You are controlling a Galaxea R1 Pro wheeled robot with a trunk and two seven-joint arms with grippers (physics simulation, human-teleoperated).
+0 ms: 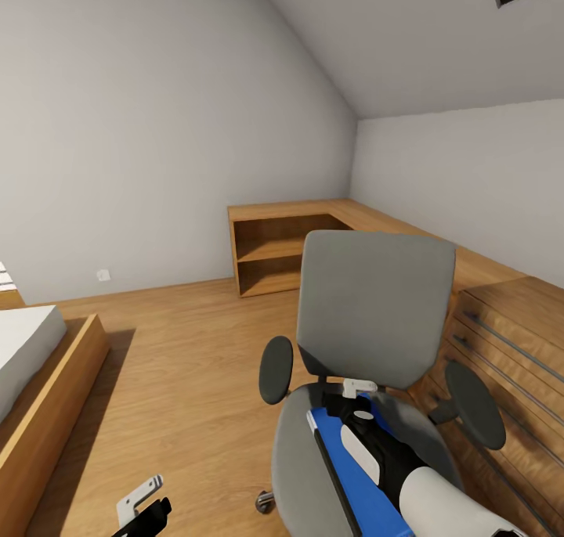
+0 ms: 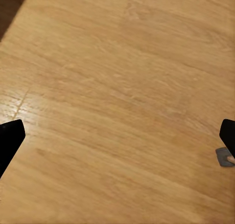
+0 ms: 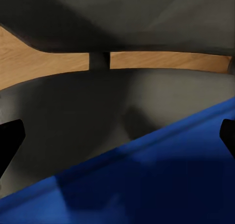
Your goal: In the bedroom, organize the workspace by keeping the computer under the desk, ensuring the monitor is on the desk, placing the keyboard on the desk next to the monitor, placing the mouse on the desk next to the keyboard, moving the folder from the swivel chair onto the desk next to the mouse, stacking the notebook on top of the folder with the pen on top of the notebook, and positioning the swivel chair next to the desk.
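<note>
Blue is what you are after: the folder (image 1: 362,482) lies flat on the grey seat of the swivel chair (image 1: 374,318), one long edge running toward the backrest. Your right gripper (image 3: 117,136) hangs low over it with its jaws spread wide and nothing between them; in the right wrist view the folder fills the near ground and the seat's back gap shows beyond. A flat sheet on soft padding gives you little to bite, so I judge the best grip is at an edge: bring one finger under the rim that overhangs or lifts from the cushion, the other on top, then close. Keep the wrist level so the folder does not slide toward the armrest (image 1: 475,402). Your left gripper (image 2: 117,140) is also parted and empty, hanging over the wood floor (image 1: 188,365) well away from the chair; leave it there.
</note>
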